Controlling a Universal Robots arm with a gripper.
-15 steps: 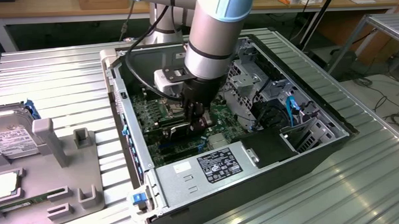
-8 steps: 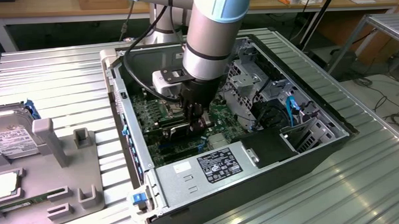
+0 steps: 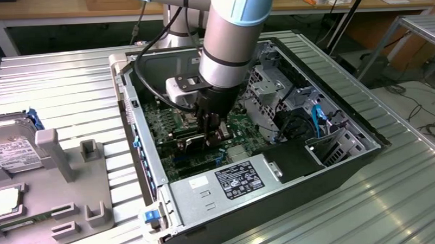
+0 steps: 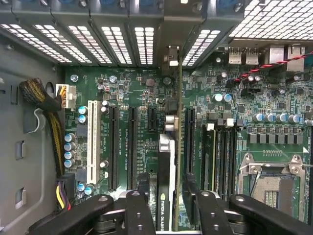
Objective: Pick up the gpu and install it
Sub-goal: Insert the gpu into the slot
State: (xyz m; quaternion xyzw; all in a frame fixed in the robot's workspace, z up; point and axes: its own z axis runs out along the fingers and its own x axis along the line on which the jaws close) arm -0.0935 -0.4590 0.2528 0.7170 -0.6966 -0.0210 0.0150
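Note:
The gpu (image 4: 165, 161) stands on edge in a slot of the green motherboard (image 4: 137, 83), seen from above as a thin dark card with a silver part at its top. Its metal bracket end reaches toward the case's rear slot grilles (image 4: 146, 44). My gripper (image 4: 166, 180) straddles the card, and a small gap shows between each black finger (image 4: 142, 188) and the card's faces, so the jaws stand open around it. In the exterior view the gripper (image 3: 212, 134) is deep inside the open computer case (image 3: 335, 161), over the gpu (image 3: 191, 138).
Memory sticks (image 4: 210, 156) and the CPU socket (image 4: 274, 186) lie close beside the card. A bundle of power cables (image 4: 49, 112) hangs at the case wall. The power supply (image 3: 234, 181) fills the case's near end. A hard drive (image 3: 8, 145) and grey fixture (image 3: 67, 176) sit at the exterior view's left.

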